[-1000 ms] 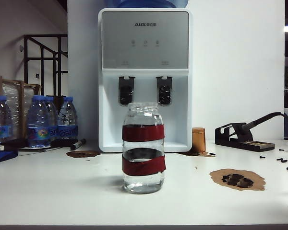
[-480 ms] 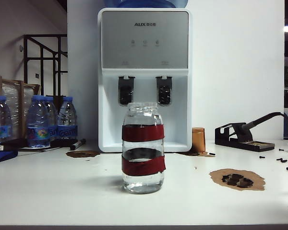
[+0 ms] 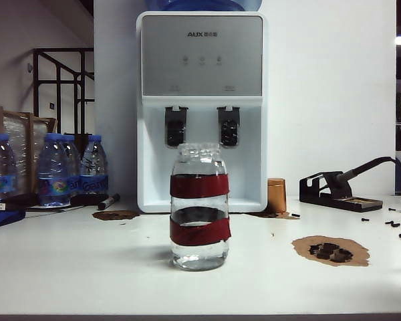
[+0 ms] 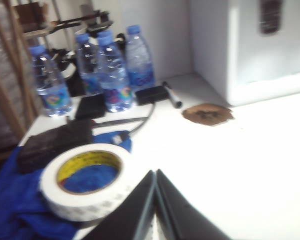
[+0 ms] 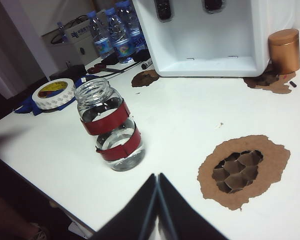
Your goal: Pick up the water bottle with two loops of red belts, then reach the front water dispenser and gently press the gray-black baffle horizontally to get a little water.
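Standing upright on the white tabletop [image 3: 67,267], the water bottle [image 3: 199,207] with two red tape bands is sitting alone in the foreground, partly filled with clear liquid and uncapped, with no end effector touching it. Behind it the white AUX water dispenser [image 3: 200,114] is rising against the wall, its gray-black baffle [image 3: 176,127] hanging beside a matching right-hand paddle [image 3: 228,126]. The left end effector [image 4: 156,207] is hovering low over the tabletop with its dark fingers pressed together on nothing, close to a roll of white tape [image 4: 85,180] lying on a blue cloth [image 4: 12,205]; blue-capped plastic bottles [image 4: 110,70] and a black marker [image 4: 172,95] are lying farther back. The right end effector [image 5: 157,207] is likewise showing its fingers pressed together and empty, poised near the bottle without contact. A copper-coloured canister [image 5: 284,50] is standing beside the dispenser base, and a worn brown patch [image 5: 242,170] is marking the tabletop.
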Controlling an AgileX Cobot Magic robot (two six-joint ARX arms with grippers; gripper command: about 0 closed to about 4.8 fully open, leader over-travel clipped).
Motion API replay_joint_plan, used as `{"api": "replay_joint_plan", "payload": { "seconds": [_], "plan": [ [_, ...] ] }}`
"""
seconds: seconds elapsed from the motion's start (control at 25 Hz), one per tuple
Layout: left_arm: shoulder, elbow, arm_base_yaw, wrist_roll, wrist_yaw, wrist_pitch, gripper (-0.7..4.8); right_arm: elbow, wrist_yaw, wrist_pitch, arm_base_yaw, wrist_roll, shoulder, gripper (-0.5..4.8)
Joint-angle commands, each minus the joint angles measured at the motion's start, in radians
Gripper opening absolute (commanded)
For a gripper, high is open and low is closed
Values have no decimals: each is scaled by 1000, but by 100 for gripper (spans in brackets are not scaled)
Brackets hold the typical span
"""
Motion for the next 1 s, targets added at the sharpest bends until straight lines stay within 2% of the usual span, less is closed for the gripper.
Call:
{"api": "replay_joint_plan", "payload": {
  "seconds": [0.04, 1.0],
  "plan": [
    [0, -3, -23, 4, -1, -25, -4, 2, 9, 12, -1, -2, 0, -1],
    [0, -3, -24, 3, -27, -23, -4, 2, 19, 10, -1, -1, 0, -1]
  ]
}}
